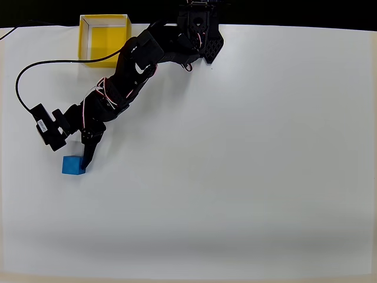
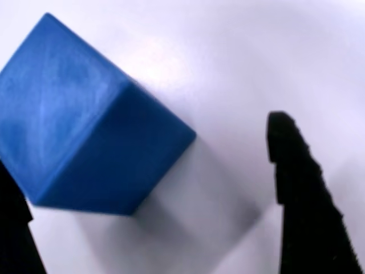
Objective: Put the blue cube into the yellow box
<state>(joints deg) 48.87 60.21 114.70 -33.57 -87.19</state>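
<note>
The whole white table [image 1: 247,177] is taken in from straight above by the overhead view, set pretty far off, with the arm's base seen at the top edge and the yellow box [image 1: 104,40] up in the top-left corner. The wrist view is shot from right on the arm, angled down at the tabletop, super close. Shared by both views: the blue cube [image 1: 73,165] [image 2: 85,125] and the bit of table around it, plus the gripper [image 1: 86,160] fingertips [image 2: 296,171].

Blue cube [image 2: 85,125] on white table [image 2: 256,51], between spread end effector [image 2: 148,200] fingers [image 2: 302,200]
</note>
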